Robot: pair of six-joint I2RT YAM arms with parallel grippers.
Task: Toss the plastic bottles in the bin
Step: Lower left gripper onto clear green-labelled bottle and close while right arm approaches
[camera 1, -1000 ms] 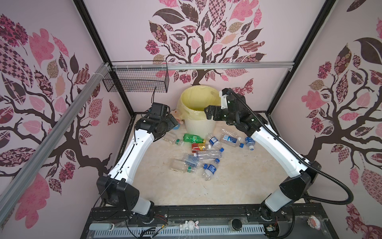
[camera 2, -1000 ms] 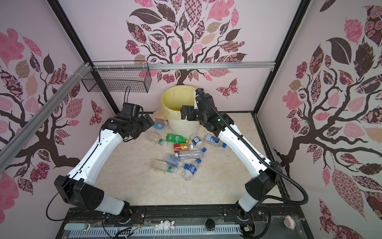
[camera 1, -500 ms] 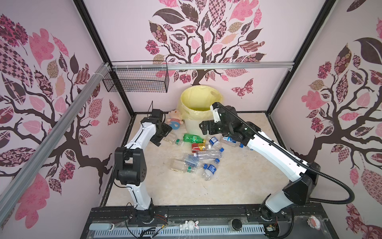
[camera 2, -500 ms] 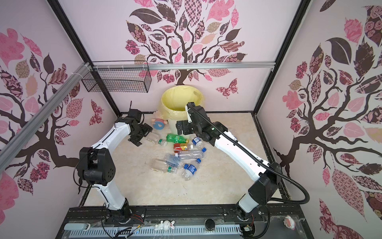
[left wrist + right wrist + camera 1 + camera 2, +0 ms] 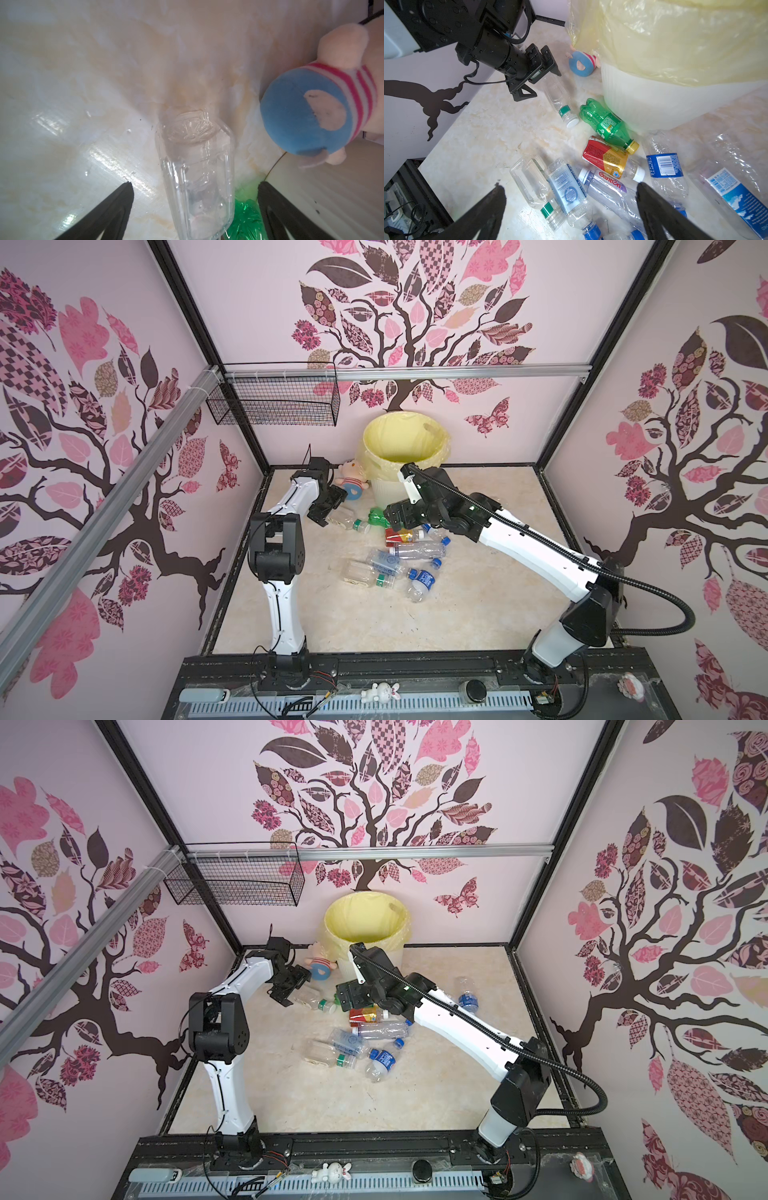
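Several plastic bottles lie in a heap on the marble floor in front of the bin (image 5: 405,435), which is lined with a pale yellow bag. Among them are a green bottle (image 5: 606,122), a red-labelled bottle (image 5: 606,158) and clear ones with blue caps (image 5: 415,549). A clear bottle (image 5: 195,158) with a green label lies between the open fingers of my left gripper (image 5: 195,184), and neither finger touches it. In a top view the left gripper (image 5: 328,510) sits low at that bottle's base. My right gripper (image 5: 569,186) hangs open above the heap, holding nothing.
A pink-and-blue plush doll (image 5: 353,481) lies against the bin's left side, close to my left gripper. A black wire basket (image 5: 274,402) hangs on the back rail. One more bottle (image 5: 467,992) lies apart behind my right arm.
Both grippers came down from beside the bin. The left arm folded its elbow up and dropped its gripper around the clear bottle. The right gripper swung down over the heap.
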